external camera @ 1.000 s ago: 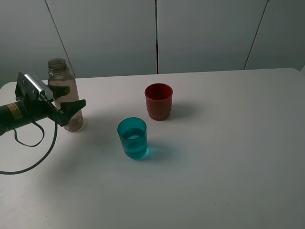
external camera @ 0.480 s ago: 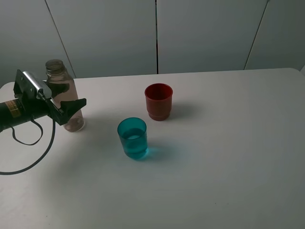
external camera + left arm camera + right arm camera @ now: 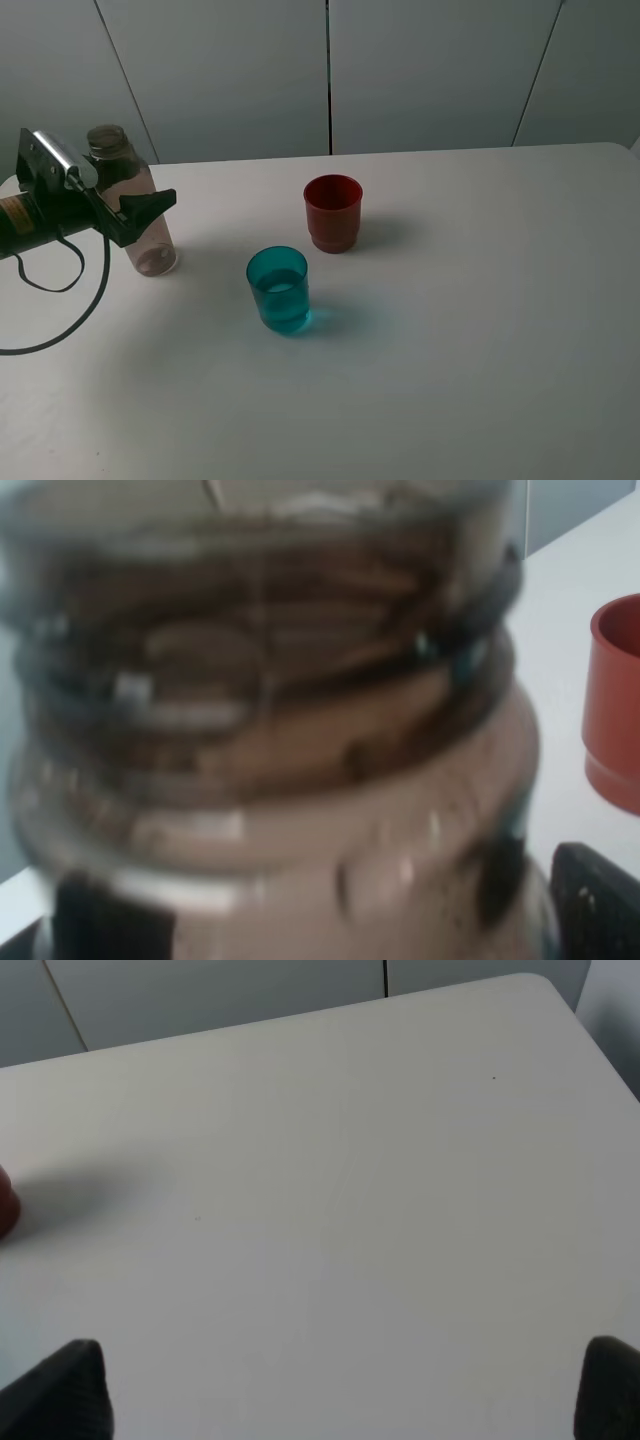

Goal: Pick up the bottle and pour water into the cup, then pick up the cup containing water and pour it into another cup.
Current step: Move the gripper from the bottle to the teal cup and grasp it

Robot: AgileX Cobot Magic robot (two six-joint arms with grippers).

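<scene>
Landmark: the cup (image 3: 279, 290), a translucent teal tumbler upright on the white counter (image 3: 480, 330), a little water in its bottom. We list the rest from it. Another cup (image 3: 332, 213), opaque dark red with a stepped base, stands upright just behind the cup and slightly to its right, near it but not touching. The bottle (image 3: 152, 245), smoky-grey, uncapped, threaded neck, has its base on the counter well to the left of the cup and a little farther back. The left end effector (image 3: 148, 203) is at the bottle, on the side away from the cup; its fingers (image 3: 595, 900) are spread astride the bottle's shoulder, neither visibly clear of the plastic. The right end effector (image 3: 335, 1390) is spread wide over bare counter with nothing between its tips; we cannot place it relative to the cup. A black cable (image 3: 70, 300) hangs in a loop from the left arm, left of the cup.
</scene>
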